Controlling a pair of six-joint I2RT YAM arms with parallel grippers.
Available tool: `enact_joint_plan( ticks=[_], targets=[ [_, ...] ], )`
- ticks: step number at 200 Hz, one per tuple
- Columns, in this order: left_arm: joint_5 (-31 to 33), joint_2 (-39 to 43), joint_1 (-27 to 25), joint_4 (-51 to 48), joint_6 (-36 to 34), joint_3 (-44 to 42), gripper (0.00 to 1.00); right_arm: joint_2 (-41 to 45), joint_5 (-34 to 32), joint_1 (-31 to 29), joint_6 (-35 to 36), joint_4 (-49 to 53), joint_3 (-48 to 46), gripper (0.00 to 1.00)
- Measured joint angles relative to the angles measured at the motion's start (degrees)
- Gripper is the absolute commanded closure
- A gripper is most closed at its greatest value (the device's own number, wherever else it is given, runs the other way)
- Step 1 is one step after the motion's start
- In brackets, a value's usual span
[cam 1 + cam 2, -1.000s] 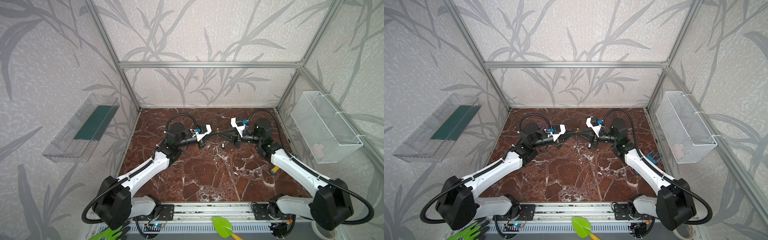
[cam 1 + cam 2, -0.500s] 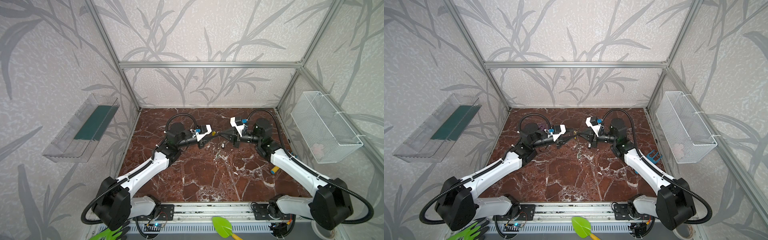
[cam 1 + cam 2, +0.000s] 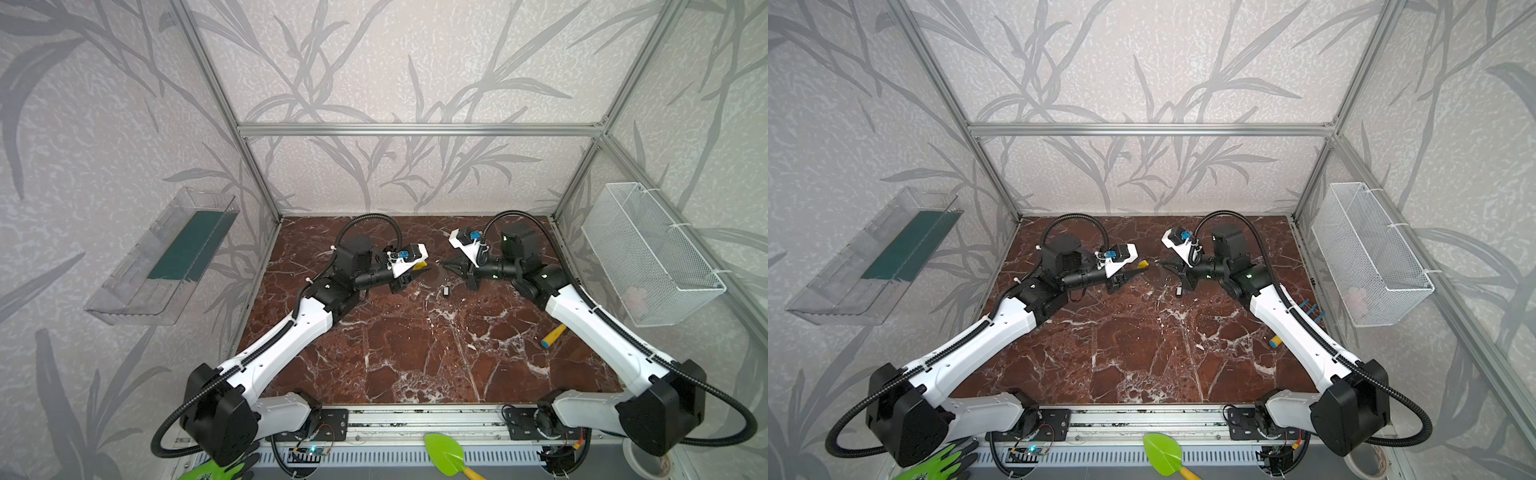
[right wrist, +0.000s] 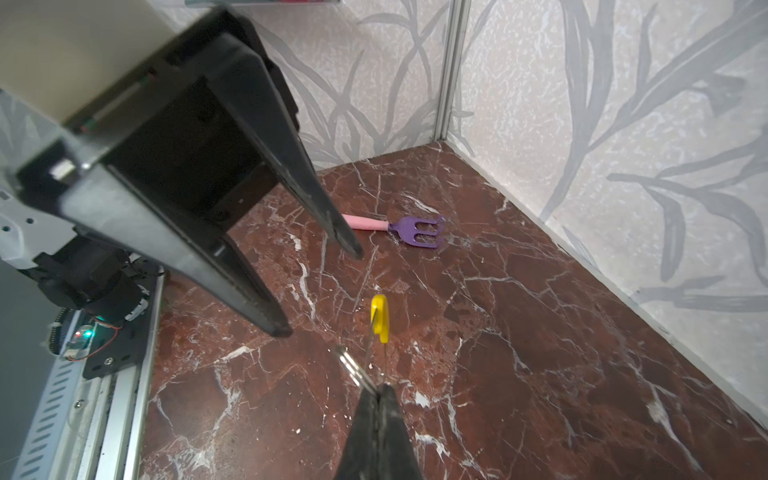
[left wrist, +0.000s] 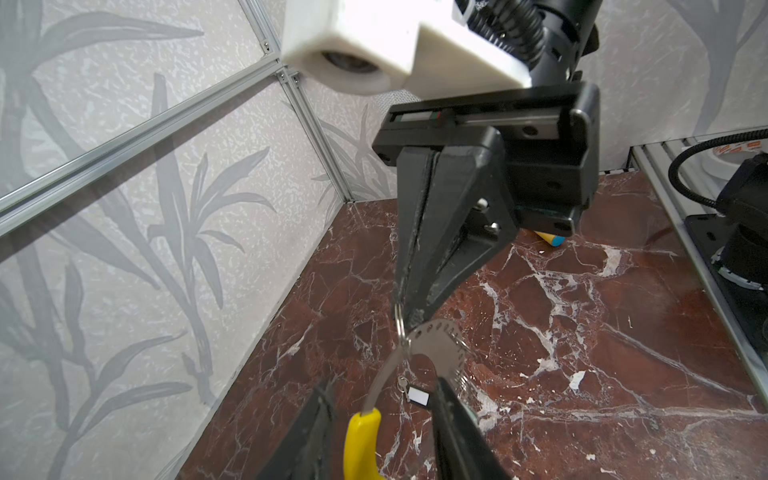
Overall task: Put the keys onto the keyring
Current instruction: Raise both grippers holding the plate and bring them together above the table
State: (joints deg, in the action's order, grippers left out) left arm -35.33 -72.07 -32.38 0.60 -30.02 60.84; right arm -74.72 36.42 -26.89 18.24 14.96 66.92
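Note:
The keyring point(image 5: 440, 332), a thin grey hoop with a notched edge, hangs above the marble floor between the two arms. Its yellow sleeve point(image 5: 361, 440) lies between the fingers of my open left gripper point(image 5: 383, 382), and neither finger presses on it. My right gripper point(image 4: 378, 388) is shut on the keys by their small silvery split ring point(image 4: 351, 365), and the hoop hangs from that spot. A pale tag point(image 5: 418, 395) lies on the floor below. In both top views the two grippers point(image 3: 428, 270) point(image 3: 441, 264) face each other tip to tip.
A purple hand fork with a pink handle point(image 4: 415, 230) lies on the floor behind the left arm. A yellow and blue handle point(image 3: 552, 334) lies by the right arm. A wire basket point(image 3: 648, 253) hangs on the right wall, a clear shelf point(image 3: 166, 257) on the left.
My left gripper has opened and let go of the yellow sleeve. The right gripper stays shut and now carries the hoop alone.

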Motion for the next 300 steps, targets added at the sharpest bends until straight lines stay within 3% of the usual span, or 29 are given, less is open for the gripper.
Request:
enact_joint_plan(
  ticks=[40,89,187,247,300],
  targets=[
    [2.27,-2.84,-1.62,-4.39,-0.66,4.26,0.61,-2.1,-7.58,-2.56,3.13,8.13,4.42,1.0],
    [2.73,-7.37,-2.78,-7.08,0.09,7.08,0.65,-2.19,-12.0,-4.11,4.39,11.67,4.76,1.0],
    [3.87,-10.54,-3.1,-10.8,0.57,10.67,0.73,-2.16,-16.2,-4.28,5.01,13.2,5.46,1.0],
    [3.02,-10.67,-3.08,-8.37,3.34,10.12,0.66,-2.08,-16.96,-4.42,4.26,12.26,5.46,1.0],
    [2.27,-10.51,-2.29,-3.3,7.23,6.38,0.69,-1.57,-16.83,-4.39,2.45,10.12,5.18,1.0]
  ],
)
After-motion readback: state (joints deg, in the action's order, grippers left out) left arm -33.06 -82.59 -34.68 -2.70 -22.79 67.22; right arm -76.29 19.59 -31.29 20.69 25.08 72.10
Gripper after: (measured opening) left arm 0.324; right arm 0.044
